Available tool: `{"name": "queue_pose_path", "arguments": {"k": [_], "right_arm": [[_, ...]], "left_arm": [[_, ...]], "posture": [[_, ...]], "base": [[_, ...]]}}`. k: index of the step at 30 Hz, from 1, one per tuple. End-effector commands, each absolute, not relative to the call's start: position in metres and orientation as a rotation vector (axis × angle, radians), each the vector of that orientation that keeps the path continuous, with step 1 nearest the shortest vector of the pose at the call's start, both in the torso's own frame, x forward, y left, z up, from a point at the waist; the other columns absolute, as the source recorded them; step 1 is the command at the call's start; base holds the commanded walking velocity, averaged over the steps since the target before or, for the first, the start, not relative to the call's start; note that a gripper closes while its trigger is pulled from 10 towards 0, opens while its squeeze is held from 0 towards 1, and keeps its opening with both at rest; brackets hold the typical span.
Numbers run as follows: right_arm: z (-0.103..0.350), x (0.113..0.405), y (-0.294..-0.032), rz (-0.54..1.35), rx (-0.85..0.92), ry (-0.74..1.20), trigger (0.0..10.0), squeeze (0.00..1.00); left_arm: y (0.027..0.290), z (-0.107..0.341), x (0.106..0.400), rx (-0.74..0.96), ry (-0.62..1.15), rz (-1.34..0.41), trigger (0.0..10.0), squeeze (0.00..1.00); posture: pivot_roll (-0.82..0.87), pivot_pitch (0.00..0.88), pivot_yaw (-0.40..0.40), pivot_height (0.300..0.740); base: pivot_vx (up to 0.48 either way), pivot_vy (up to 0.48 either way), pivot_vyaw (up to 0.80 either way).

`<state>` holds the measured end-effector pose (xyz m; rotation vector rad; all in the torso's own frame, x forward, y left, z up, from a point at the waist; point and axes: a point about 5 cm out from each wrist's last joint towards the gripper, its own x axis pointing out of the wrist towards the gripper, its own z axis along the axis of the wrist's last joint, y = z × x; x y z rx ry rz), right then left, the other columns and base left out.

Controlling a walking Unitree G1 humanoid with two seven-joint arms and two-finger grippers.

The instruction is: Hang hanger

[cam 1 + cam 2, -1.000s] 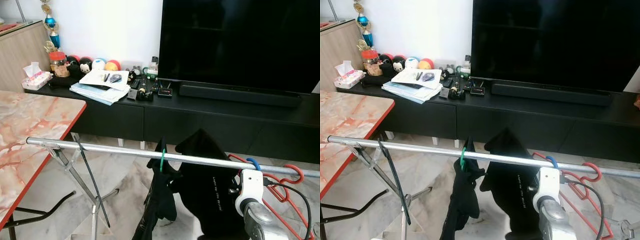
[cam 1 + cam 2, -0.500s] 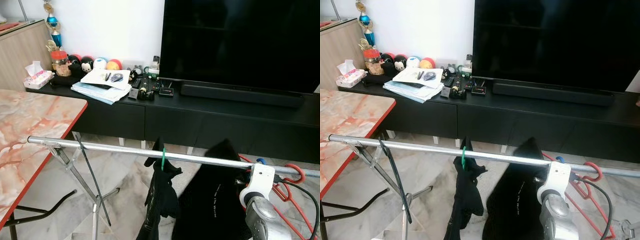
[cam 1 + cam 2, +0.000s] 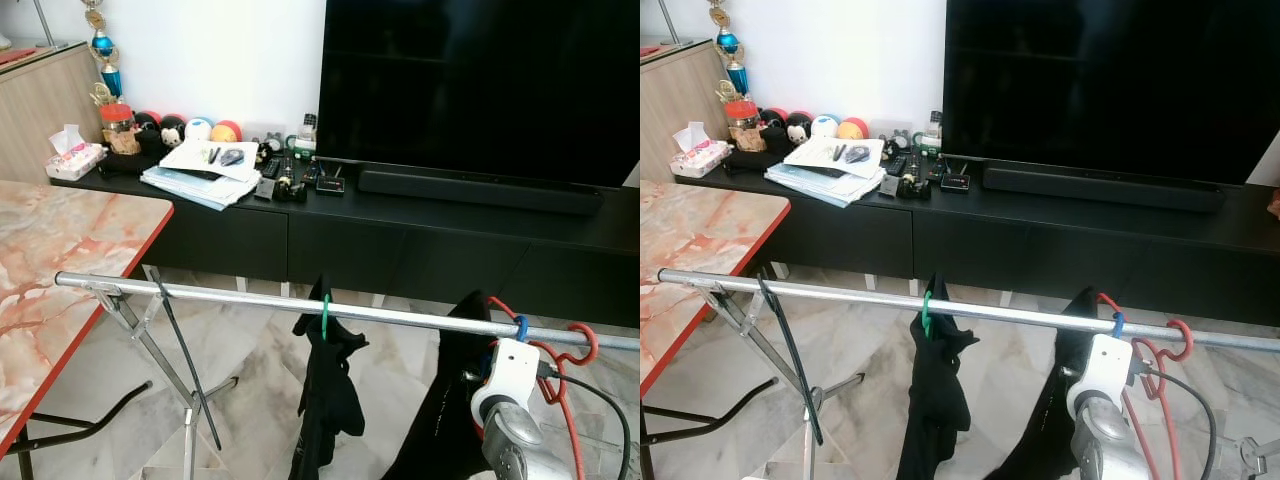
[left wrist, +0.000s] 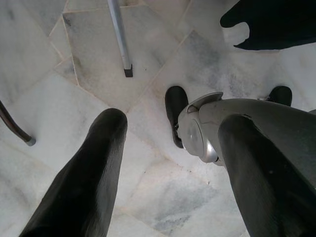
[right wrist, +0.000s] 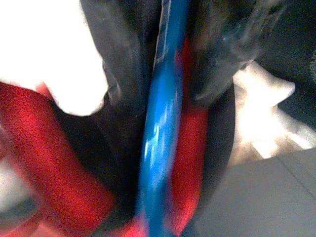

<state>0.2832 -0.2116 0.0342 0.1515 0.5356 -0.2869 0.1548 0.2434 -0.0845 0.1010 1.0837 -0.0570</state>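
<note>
Fingers of your right gripper (image 5: 163, 98) were clamped on the blue hanger (image 5: 160, 128), its hook at the rail (image 3: 250, 300) toward four o'clock, black garment (image 3: 445, 420) drooping. Judged light, stiff, slippery; hold its neck. Left gripper (image 4: 168, 163) hung spread over marble floor (image 4: 44, 59); TV console (image 3: 420, 235) at twelve.

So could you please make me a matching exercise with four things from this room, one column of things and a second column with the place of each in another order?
Things:
1. green hanger
2. blue hanger
3. tissue box
4. right end effector

Places:
A. on the far left of the black TV cabinet
B. near the middle of the metal rail, carrying a black garment
C. closed on the blue hanger
D. hooked on the rail's right part, beside red hangers

Pairs: 1-B, 2-D, 3-A, 4-C
</note>
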Motion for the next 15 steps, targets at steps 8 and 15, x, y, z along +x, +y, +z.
{"name": "queue_pose_path", "arguments": {"k": [8,15], "right_arm": [[0.0307,0.2844,-0.2081,-0.287,0.180,0.537,0.0,0.00],[0.0360,0.2885,-0.2056,-0.274,0.171,0.485,0.0,0.00]], "left_arm": [[0.2446,-0.0863,0.1498,0.099,1.106,-0.050,10.0,0.00],[0.2448,-0.0863,0.1499,0.100,1.105,-0.049,10.0,0.00]], "posture": [[0.17,0.000,-0.037,0.740],[0.17,0.000,-0.036,0.740]], "base": [[0.000,0.000,0.00],[0.000,0.000,0.00]]}}
